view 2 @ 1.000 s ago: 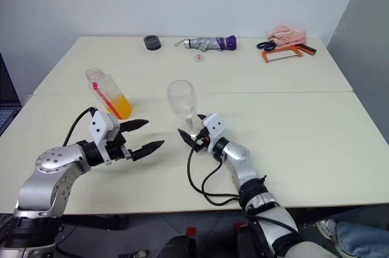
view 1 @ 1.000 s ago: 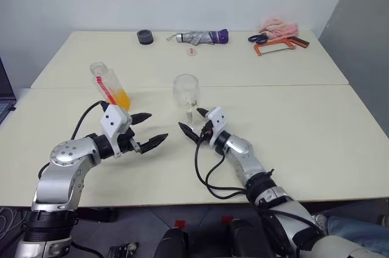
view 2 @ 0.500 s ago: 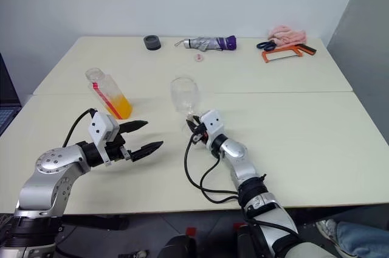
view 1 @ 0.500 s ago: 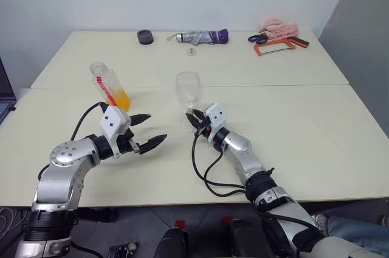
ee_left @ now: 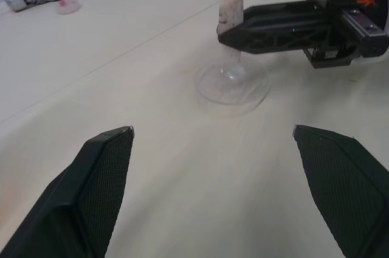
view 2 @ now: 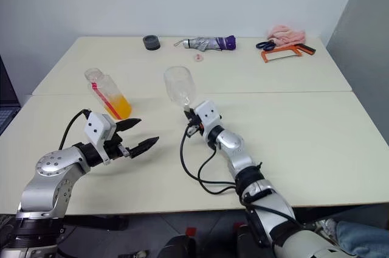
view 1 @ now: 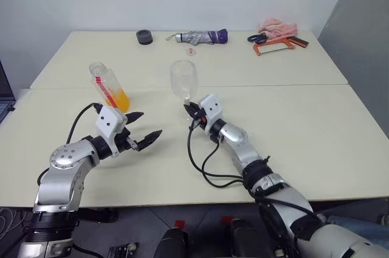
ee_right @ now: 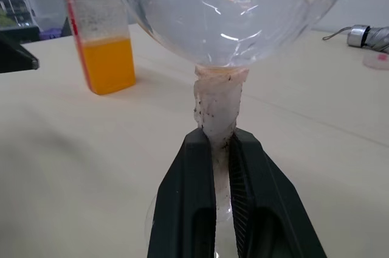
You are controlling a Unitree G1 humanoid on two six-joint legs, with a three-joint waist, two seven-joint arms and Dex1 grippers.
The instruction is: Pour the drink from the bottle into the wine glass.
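Bottle [view 1: 108,86] with orange drink [view 1: 120,98] stands uncapped near the tabletop's left edge, just beyond the left gripper [view 1: 144,130], whose fingers are spread wide. Toward the middle, the right gripper [view 1: 189,111] has just pinched the wine glass [view 1: 183,80] by its stem and lifted it, tilted, ready for pouring.

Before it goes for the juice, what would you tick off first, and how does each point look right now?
1. Right claw shut on the wine glass stem: ok.
2. Glass upright: not ok, it tilts a little toward the bottle.
3. Left claw open to take the bottle: ok.
4. Bottle within the left claw's grasp: not ok, the bottle stands apart, beyond the fingertips.
5. Bottle cap off: ok, the neck looks open, and a small pink cap lies near the umbrella.
6. Drink in the bottle: ok.
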